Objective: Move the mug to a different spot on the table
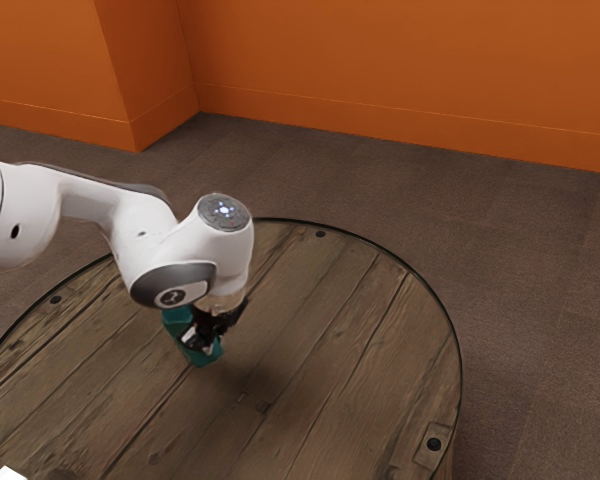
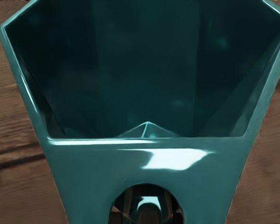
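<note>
A teal, angular mug [image 1: 188, 338] sits under my hand on the round wooden table [image 1: 360, 330], left of its middle in the exterior view. My black gripper [image 1: 216, 332] comes down from above and is shut on the mug's handle side; the white hand hides the mug's top. In the wrist view the mug [image 2: 144, 93] lies directly below the hand, its dark inside open to the camera. Its handle opening [image 2: 147, 205] is nearest the hand. Whether the mug's base touches the table I cannot tell.
The table's dark metal rim [image 1: 450, 330] curves along the exterior view's right, with bare planks between it and the mug. Brown carpet [image 1: 520, 230] and orange walls [image 1: 380, 60] lie beyond. A small white thing [image 1: 2, 472] shows at the table's near left edge.
</note>
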Robot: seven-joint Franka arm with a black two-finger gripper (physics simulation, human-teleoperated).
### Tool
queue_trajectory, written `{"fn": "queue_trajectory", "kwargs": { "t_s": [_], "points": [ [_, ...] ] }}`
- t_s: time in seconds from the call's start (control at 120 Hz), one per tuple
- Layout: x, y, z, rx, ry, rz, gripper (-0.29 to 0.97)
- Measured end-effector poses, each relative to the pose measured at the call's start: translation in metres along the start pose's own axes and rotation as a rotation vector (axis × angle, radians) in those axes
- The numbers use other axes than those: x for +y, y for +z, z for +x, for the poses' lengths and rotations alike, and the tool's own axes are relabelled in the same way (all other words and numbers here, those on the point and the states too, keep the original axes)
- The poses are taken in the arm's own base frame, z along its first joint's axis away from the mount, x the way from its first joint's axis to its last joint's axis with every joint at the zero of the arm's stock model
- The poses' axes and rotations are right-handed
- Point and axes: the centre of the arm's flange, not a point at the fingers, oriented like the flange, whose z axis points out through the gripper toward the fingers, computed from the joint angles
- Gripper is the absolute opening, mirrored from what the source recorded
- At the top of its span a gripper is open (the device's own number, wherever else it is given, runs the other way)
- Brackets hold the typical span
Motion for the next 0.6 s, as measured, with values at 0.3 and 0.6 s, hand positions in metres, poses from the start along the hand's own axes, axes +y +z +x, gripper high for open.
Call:
{"fn": "queue_trajectory", "kwargs": {
  "t_s": [0.3,0.6],
  "points": [
    [0.000,0.006,0.007,0.006,-0.010,0.013,-0.05],
    [0.000,0.021,0.015,0.027,-0.010,0.036,-0.04]
  ]
}}
